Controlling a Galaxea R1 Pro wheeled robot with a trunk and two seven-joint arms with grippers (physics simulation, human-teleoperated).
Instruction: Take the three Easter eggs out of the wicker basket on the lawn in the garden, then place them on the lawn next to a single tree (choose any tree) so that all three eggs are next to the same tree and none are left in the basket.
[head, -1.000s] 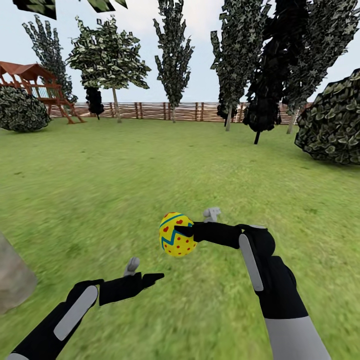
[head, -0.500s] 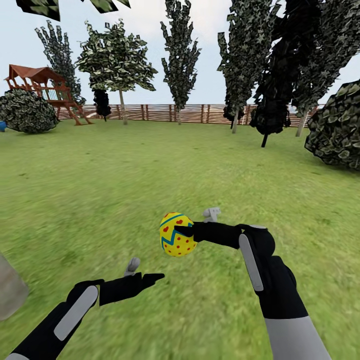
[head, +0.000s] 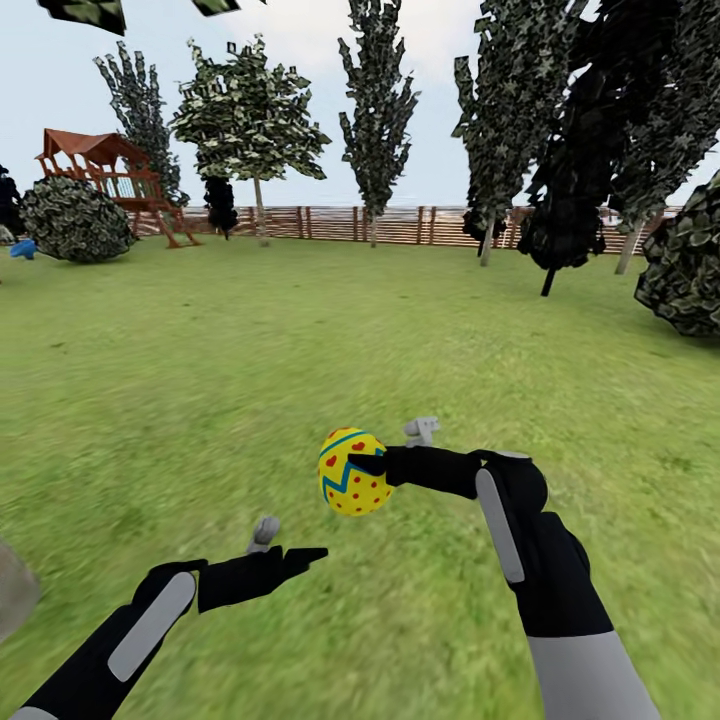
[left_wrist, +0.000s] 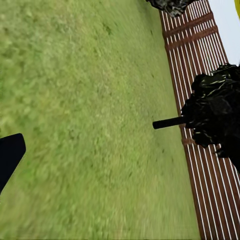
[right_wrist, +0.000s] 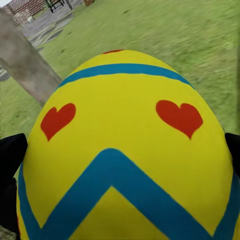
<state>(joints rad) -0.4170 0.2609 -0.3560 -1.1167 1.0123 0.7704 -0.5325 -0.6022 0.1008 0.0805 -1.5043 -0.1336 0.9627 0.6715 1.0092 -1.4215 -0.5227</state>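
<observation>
Yellow Easter egg (head: 353, 473) (blue zigzag, red hearts)

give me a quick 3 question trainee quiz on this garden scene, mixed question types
1. True or false: the right end effector holds a yellow Easter egg above the lawn.
2. What stands in front of the wooden fence at the far left of the head view? A) a car B) a wooden playset C) a pond
3. Fill in: the left end effector holds ____.

Key: 1 true; 2 B; 3 nothing
</observation>
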